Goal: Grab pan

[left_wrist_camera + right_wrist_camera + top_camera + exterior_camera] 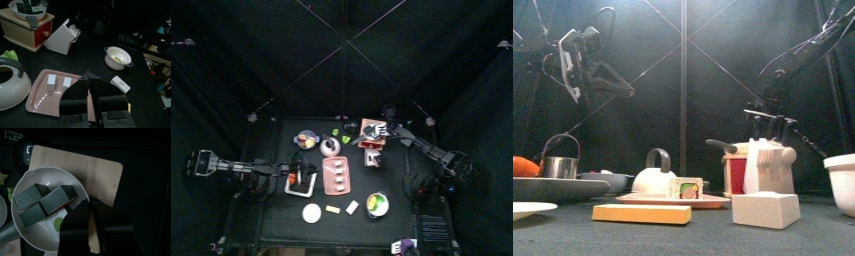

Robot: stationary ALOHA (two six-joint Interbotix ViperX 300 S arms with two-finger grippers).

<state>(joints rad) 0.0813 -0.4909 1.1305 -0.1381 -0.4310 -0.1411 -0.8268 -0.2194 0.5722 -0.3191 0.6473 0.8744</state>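
Note:
The pan (47,203) is a pale round pan holding three dark cubes; it rests on a wooden box top (100,173). My right gripper (90,208) has its jaws drawn close together over the pan's rim, one jaw above the pan and one above the wood. From above, the pan (374,127) lies at the table's back right with the right gripper (376,135) on it. The left wrist view shows the pan (30,11) on the red-fronted box (27,30). My left gripper (91,97) is shut and empty, hanging high at the left (573,65).
A white knife block (770,165) stands by the box. A pink tray (47,100) holds four white blocks beside a white kettle (10,87). Near the front are a white pot (119,56), a yellow block (640,213), a white block (764,210) and a plate (313,212).

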